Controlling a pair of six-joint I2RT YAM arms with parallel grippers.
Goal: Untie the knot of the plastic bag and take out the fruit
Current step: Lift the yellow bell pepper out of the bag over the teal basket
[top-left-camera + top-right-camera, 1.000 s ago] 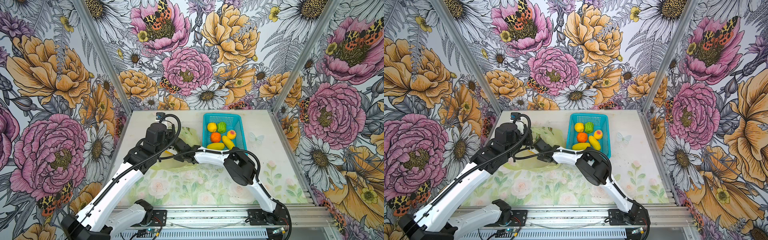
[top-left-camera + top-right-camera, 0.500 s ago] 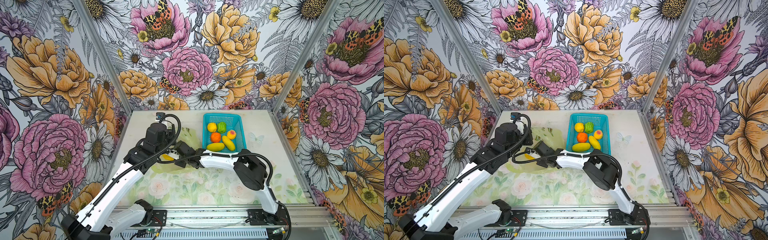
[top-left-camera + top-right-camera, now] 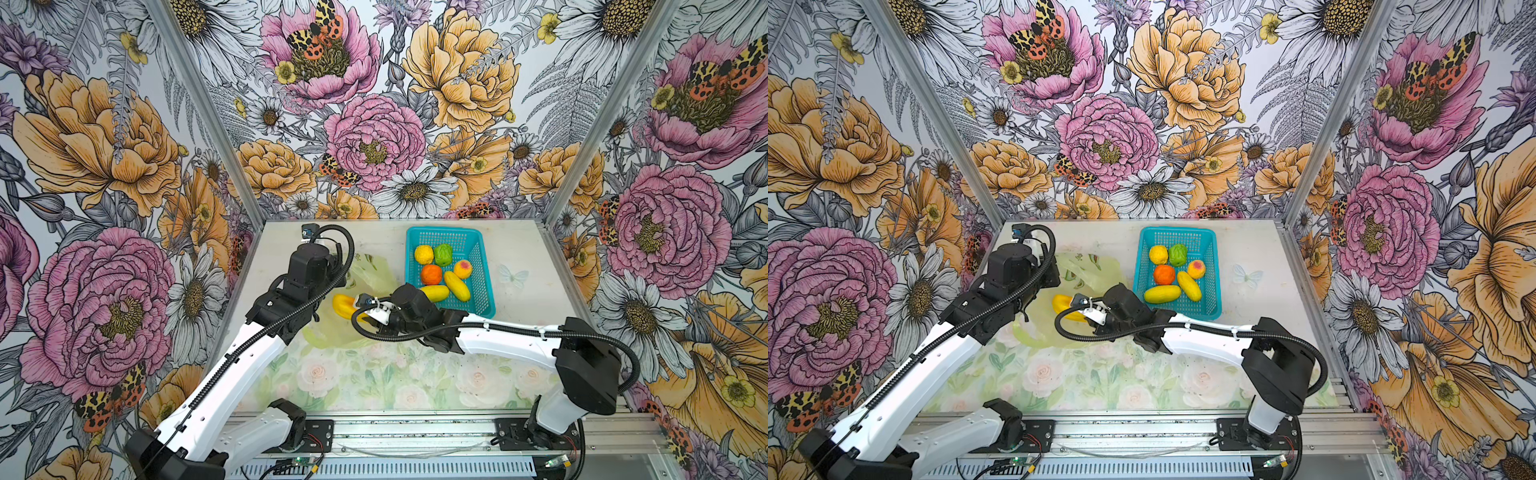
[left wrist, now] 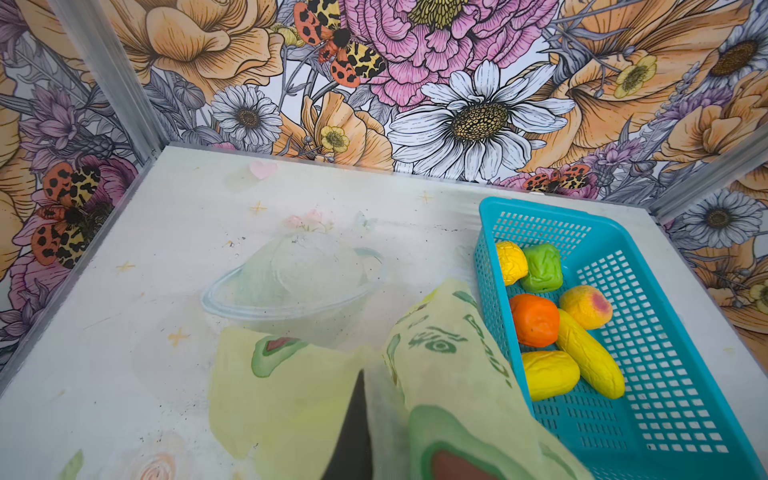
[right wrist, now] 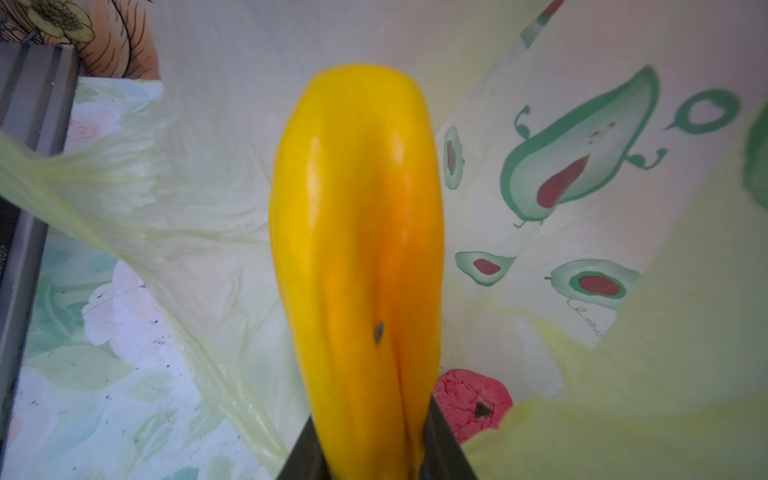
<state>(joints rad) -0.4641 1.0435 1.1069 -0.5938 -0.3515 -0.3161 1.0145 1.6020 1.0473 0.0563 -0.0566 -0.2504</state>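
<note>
- Gripping a long yellow fruit [image 5: 357, 228] by its near end, the right gripper [image 5: 374, 451] is clamping its jaws on either side of it. In a top view that fruit [image 3: 343, 303] is showing at the mouth of the plastic bag [image 3: 370, 270], left of the table's [image 3: 374, 374] middle. Whether it is hanging clear of the plastic I cannot tell.
- Pinching together on a fold of the bag, the left gripper [image 4: 357, 428] is holding that wall raised, and the mouth is gaping towards the right arm.
- No knot is showing in any view, so the untying is looking finished.
- Six fruits are lying in the turquoise basket [image 4: 540, 210], which is standing just beside the bag: a round yellow one [image 3: 424, 254], a green one [image 3: 443, 254], a peach one [image 3: 462, 269], an orange one [image 3: 431, 274] and two long yellow ones [image 3: 457, 286].
- A pink-red fruit [image 5: 469, 405] is resting inside the bag, close beside the right gripper's finger.
- Judging by this, the emptying is nearing its end: the held fruit is waiting to go into the basket, then the pink-red one. Anything hidden under the plastic folds I cannot rule out.
</note>
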